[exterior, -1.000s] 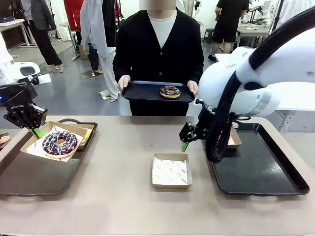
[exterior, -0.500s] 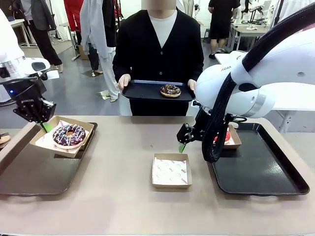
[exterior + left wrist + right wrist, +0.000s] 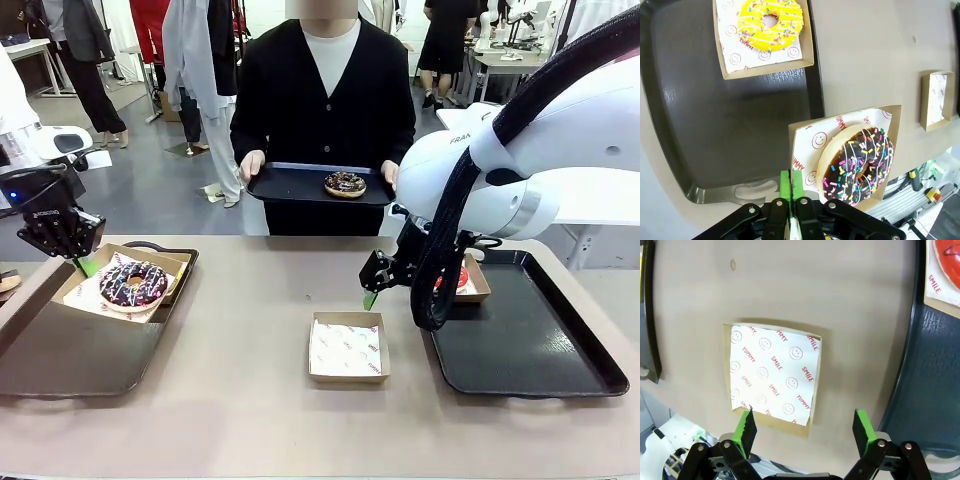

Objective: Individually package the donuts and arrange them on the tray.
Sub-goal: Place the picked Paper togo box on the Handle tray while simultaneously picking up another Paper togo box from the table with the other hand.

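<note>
- Pinch at the far left: the left gripper point(image 3: 82, 265) is clamped on a side wall of the carton point(image 3: 805, 135) holding the sprinkled donut point(image 3: 131, 283), probably to carry it over the left tray point(image 3: 60, 360)
- That donut lies icing up, slightly tilted with its carton; being a ring, it has no long axis
- The yellow donut point(image 3: 770, 22) sits boxed and flat on the same tray
- At the far middle, a person holds a small tray point(image 3: 290, 187) with the dark donut point(image 3: 345, 184), apparently offering it
- The empty carton point(image 3: 347, 348) waits near the middle, open side up, its edges about square with the table's
- Above it the right gripper point(image 3: 372, 297) hangs spread wide, holding nothing
- The red donut point(image 3: 455, 279) is boxed on the right tray point(image 3: 530, 340)
</note>
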You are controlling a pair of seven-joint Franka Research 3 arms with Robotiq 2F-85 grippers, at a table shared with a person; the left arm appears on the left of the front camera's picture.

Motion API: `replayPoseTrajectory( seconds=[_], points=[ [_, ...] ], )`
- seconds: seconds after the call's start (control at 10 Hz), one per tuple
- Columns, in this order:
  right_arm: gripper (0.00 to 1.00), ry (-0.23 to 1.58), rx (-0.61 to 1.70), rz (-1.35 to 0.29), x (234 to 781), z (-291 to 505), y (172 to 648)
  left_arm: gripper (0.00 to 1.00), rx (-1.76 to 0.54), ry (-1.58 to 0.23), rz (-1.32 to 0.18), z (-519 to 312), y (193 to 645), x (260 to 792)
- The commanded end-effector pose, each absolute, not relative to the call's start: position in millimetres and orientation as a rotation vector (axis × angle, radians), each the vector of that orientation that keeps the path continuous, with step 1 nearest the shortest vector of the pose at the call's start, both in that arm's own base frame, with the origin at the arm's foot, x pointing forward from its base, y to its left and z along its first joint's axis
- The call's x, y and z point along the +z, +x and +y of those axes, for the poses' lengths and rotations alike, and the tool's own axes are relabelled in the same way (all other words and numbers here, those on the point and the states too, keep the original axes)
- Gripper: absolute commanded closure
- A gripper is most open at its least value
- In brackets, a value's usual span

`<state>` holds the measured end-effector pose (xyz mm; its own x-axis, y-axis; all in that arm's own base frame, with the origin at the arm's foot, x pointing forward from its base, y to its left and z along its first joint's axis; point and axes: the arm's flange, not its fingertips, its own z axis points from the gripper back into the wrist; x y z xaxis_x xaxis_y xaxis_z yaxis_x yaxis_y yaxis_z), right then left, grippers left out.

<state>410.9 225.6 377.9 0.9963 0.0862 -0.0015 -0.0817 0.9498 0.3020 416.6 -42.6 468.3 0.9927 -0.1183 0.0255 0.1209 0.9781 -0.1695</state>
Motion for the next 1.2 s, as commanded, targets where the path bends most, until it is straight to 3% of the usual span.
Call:
replayPoseTrajectory(
  seconds=[0.0,0.6,1.1],
  points=[
    [0.0,0.298,0.086,0.014,378.1,224.1,406.9,0.99,-0.136,-0.176,-0.028,-40.4,414.0,469.9],
    [0.0,0.041,0.118,0.121,361.2,288.8,400.4,0.99,-0.138,-0.007,-0.071,-17.3,401.0,448.9],
    [0.0,-0.022,0.003,0.129,336.9,299.6,411.4,0.99,-0.028,-0.067,-0.091,12.1,398.3,415.8]
  ],
)
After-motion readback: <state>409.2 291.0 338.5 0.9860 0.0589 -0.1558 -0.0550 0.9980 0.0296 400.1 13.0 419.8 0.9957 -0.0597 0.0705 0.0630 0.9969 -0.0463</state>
